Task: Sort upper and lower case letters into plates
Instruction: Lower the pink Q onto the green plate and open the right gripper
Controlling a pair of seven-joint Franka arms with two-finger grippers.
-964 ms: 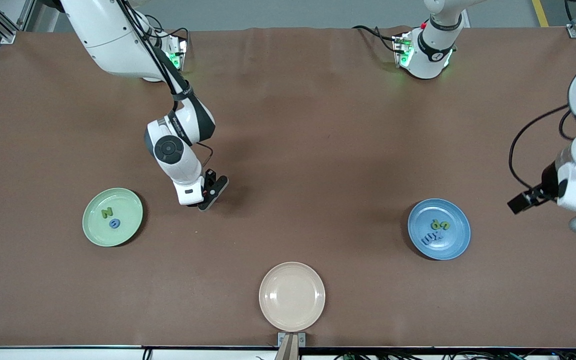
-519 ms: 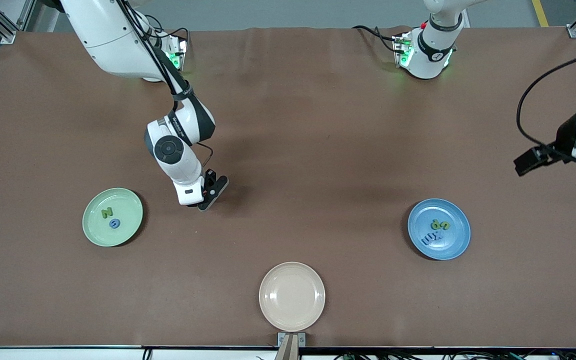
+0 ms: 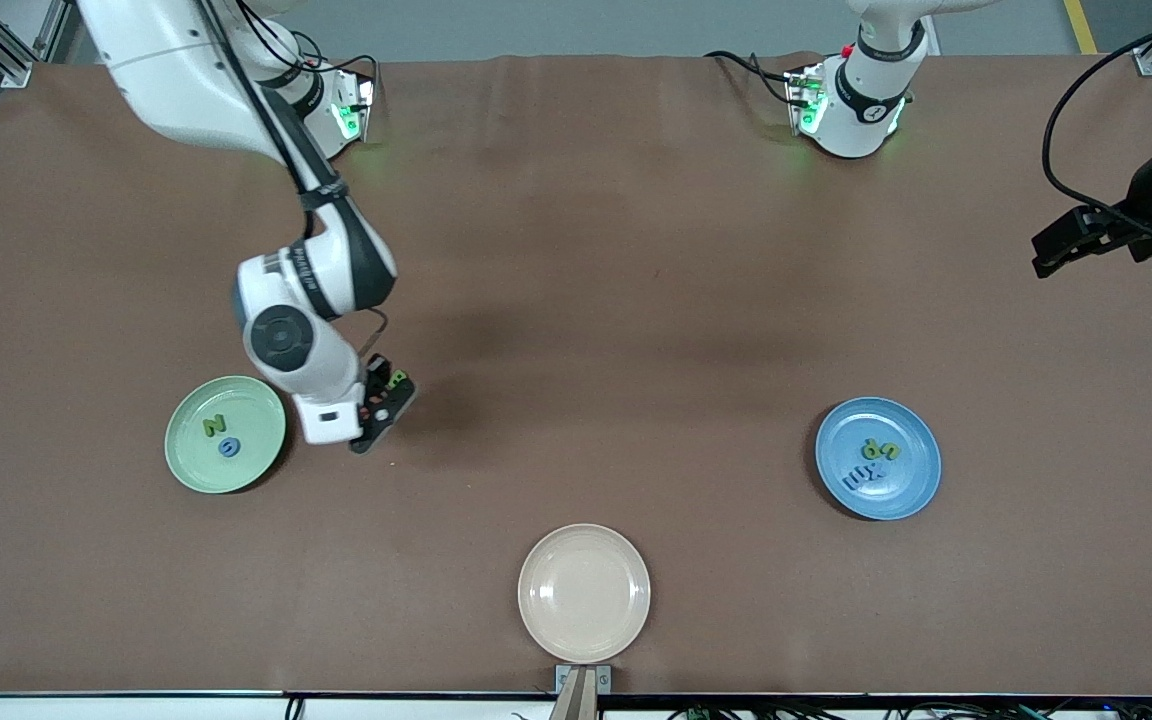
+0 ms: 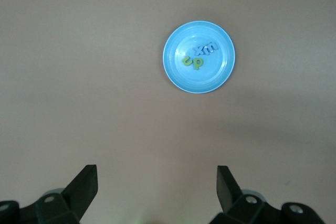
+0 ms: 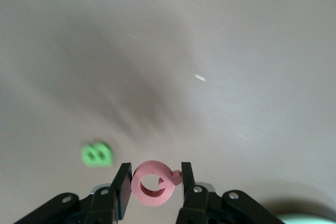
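Front view, plates: the mint green plate (image 3: 225, 434) lies toward the right arm's end of the table, the blue plate (image 3: 878, 458) toward the left arm's end, well apart.
Green plate's load: a green letter N (image 3: 213, 426) and a blue round letter (image 3: 227, 447).
Blue plate's load: two yellow-green letters (image 3: 880, 449) and two blue letters (image 3: 864, 474), packed close together; the left wrist view shows them too (image 4: 199, 54).
Cream plate: a beige plate (image 3: 584, 593) lies nearest the front camera, midway along the table's edge.
Right end effector (image 3: 381, 405): raised over bare table just beside the green plate, fingers narrowed onto a pink ring-shaped letter (image 5: 154, 183).
Green letter B (image 5: 96, 155): in the right wrist view it lies on the table near the held pink letter.
Left end effector (image 3: 1071, 240): up over the table's edge at the left arm's end, fingers (image 4: 84, 186) spread wide and holding nothing.
Table (image 3: 636, 300): a matte brown cover with soft creases and arm shadows.
Room: grey floor, a yellow line and aluminium framing show along the table's edges.
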